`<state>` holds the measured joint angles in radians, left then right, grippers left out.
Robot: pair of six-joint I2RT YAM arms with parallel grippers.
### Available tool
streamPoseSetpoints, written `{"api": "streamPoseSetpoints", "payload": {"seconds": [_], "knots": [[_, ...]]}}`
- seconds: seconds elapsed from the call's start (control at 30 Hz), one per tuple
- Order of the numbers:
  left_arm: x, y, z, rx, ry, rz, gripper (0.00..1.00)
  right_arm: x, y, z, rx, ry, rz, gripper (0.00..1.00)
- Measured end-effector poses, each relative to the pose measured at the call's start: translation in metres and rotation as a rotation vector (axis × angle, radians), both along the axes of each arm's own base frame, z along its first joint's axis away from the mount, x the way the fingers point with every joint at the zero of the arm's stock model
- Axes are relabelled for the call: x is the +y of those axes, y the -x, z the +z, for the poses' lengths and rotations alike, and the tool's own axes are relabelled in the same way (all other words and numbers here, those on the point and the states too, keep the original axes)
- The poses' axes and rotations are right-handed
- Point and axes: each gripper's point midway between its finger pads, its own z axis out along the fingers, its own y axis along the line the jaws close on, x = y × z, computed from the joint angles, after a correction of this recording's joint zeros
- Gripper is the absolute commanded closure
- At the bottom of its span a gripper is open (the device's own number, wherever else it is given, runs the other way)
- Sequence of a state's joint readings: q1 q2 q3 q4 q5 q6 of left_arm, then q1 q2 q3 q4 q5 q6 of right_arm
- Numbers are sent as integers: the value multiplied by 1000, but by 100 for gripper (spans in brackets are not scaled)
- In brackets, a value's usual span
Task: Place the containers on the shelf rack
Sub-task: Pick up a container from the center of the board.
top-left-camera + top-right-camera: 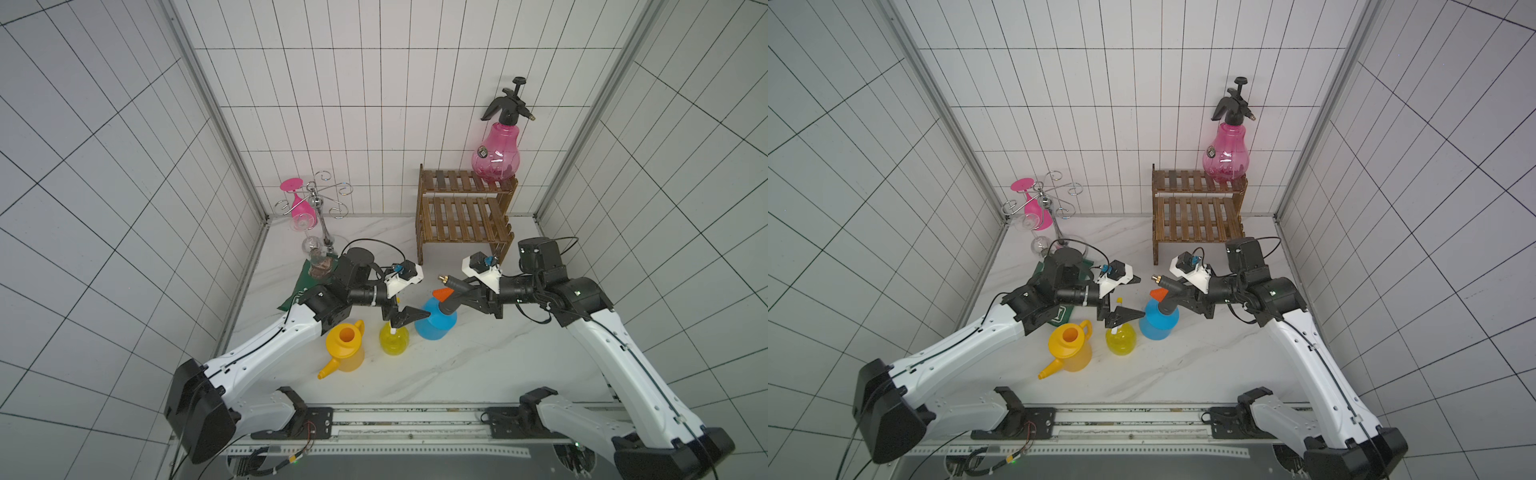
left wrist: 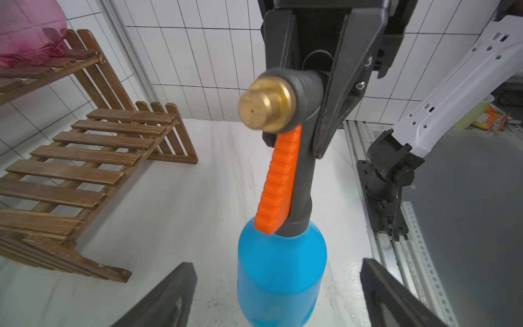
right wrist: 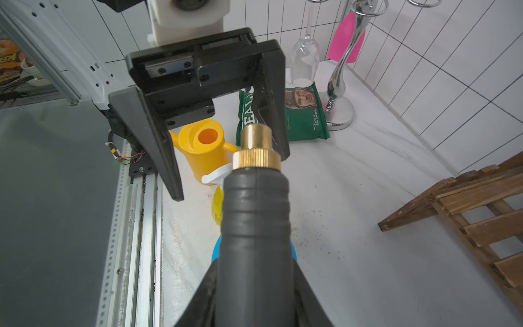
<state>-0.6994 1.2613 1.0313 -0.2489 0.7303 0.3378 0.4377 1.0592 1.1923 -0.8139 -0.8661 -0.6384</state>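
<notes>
As both top views show, the blue sprayer [image 1: 434,322] stands mid-table, with the shelf rack [image 1: 461,216] at one o'clock from it. Left wrist: my left gripper [image 2: 283,297] straddles its smooth, slippery-looking plastic belly, jaws spread and clear of it. Right wrist: my right gripper [image 3: 254,283] pinches the ribbed grey head, stiff and grippier, the surer hold I'd judge. Opaque walls hide any fill.

Arms and picture edges are hiding things.
In both top views the left arm [image 1: 266,353] is covering much of the green snack bag [image 1: 301,286], and the left gripper [image 1: 411,311] is masking the yellow trigger bottle's [image 1: 394,343] head. The left wrist view is cropping the pink sprayer [image 2: 28,36] and the blue sprayer's [image 2: 280,271] base, and its brass nozzle [image 2: 266,106] is showing blurred.
</notes>
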Motion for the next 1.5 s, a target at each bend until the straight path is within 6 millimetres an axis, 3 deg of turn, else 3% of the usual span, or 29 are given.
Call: {"api": "streamPoseSetpoints", "payload": {"seconds": [0.33,0.57,0.77,1.0,1.07,1.27,1.3,1.5], "knots": [[-15,16,-3,101,29,-165,40,6,8,13,3,-46,71,100],[-19,20,4,121,47,-207,45,8,8,15,0,-54,90,100],[-21,19,10,138,58,-216,66,10,10,15,14,-61,106,100],[-22,17,10,128,60,-222,100,11,17,16,50,-67,123,99],[-22,17,9,128,57,-222,100,11,17,16,52,-67,122,82],[-18,11,10,146,59,-200,100,13,5,30,17,-110,55,6],[-16,9,12,152,64,-190,100,12,3,36,5,-130,31,0],[1,-8,49,146,167,-123,100,4,-4,77,6,-370,-125,1]]}}
